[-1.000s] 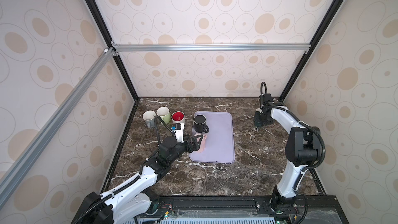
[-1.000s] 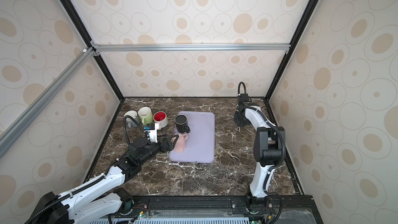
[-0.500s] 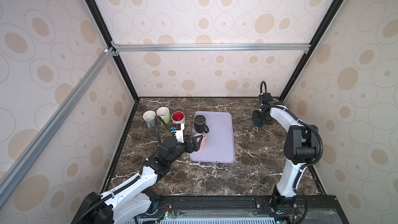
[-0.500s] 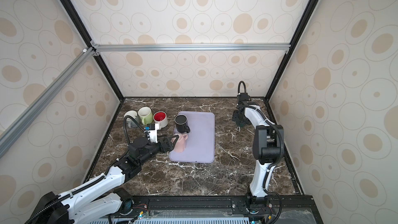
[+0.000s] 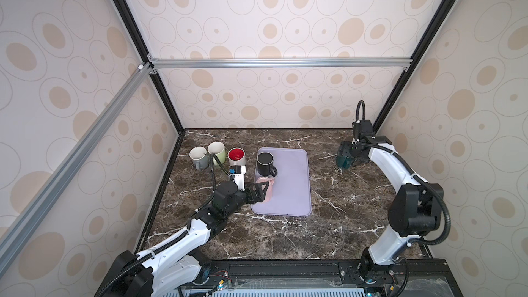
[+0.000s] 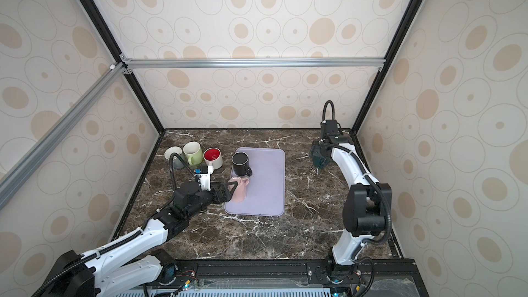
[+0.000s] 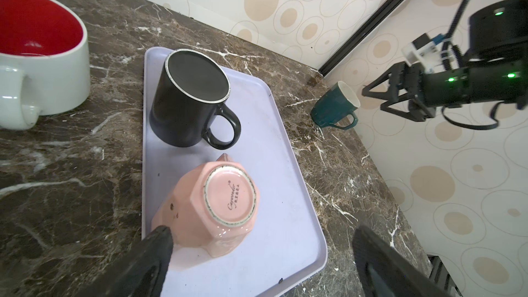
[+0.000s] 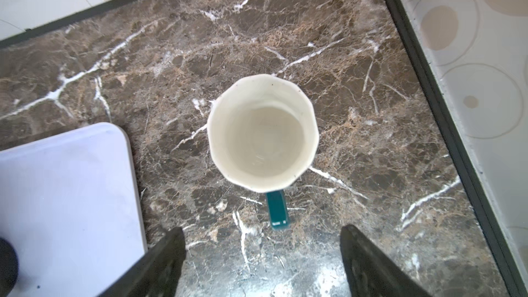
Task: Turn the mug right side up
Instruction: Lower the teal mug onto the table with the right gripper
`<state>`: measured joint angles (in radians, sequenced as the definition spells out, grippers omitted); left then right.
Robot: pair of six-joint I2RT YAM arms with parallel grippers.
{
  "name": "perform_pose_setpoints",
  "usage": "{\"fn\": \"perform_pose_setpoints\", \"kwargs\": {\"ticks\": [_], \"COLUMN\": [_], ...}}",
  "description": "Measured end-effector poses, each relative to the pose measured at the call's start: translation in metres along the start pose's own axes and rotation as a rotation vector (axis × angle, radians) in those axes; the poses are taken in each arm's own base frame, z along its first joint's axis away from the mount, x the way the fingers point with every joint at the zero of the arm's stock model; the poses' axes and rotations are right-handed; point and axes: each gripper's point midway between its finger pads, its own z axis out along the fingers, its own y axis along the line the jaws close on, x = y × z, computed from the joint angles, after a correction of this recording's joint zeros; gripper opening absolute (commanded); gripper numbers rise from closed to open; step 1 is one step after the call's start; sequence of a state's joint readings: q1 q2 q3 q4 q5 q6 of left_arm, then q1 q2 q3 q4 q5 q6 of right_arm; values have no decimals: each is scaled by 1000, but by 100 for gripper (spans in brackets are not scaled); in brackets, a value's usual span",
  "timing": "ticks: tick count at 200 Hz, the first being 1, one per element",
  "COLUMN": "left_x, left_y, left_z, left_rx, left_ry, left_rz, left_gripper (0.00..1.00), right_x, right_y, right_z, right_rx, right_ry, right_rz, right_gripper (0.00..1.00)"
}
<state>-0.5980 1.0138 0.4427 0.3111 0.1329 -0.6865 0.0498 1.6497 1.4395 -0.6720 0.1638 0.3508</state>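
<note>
The pink mug (image 7: 213,210) stands upside down, base up and axis vertical, at the near corner of the lavender tray (image 7: 274,164). Its handle points toward the upright black mug (image 7: 185,110) just beside it. The left gripper (image 7: 261,238) is much the nearer, its jaws spread empty with the mug just ahead, close to one fingertip (image 7: 160,238) and off-centre in the gap. The right gripper (image 8: 263,234) hangs open and empty over an upright teal mug (image 8: 263,132) across the table.

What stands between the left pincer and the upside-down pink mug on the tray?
Nothing visible. The left pincer is open, with the pink mug still ahead of and below its fingertips. The black mug stands upright beyond it on the lavender tray, not in between.
</note>
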Motion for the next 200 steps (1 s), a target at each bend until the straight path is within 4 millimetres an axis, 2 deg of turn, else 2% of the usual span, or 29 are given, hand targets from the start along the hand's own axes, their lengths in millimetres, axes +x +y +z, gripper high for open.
{"fn": "perform_pose_setpoints", "kwargs": {"ticks": [16, 30, 45, 59, 88, 113, 125, 143, 162, 185, 200], "left_x": [2, 3, 5, 8, 5, 6, 14, 36, 59, 75, 80], "left_y": [1, 2, 4, 6, 7, 17, 25, 42, 57, 68, 71], "left_z": [0, 0, -2, -7, -27, -41, -42, -41, -42, -45, -45], "left_rx": [-8, -19, -32, -46, -71, -123, -155, -210, -258, -283, -288], "left_ry": [12, 28, 45, 61, 46, 34, 58, 128, 199, 235, 241], "left_rz": [-1, -2, -4, -10, -29, -41, -42, -41, -45, -60, -71], "left_gripper": [98, 98, 98, 98, 98, 97, 91, 85, 65, 60, 57], "right_x": [9, 27, 51, 83, 143, 177, 186, 194, 198, 203, 209], "right_y": [0, 7, 18, 29, 55, 80, 91, 103, 108, 110, 112], "right_z": [-19, -34, -47, -55, -63, -61, -59, -54, -47, -35, -26], "right_rx": [-18, -54, -107, -163, -274, -343, -363, -390, -399, -392, -390], "right_ry": [-23, -23, -9, 19, 101, 177, 197, 221, 235, 251, 265], "right_rz": [1, -7, -23, -45, -100, -159, -181, -192, -181, -179, -182], "right_gripper": [86, 86, 85, 85, 84, 81, 79, 77, 73, 69, 63]}}
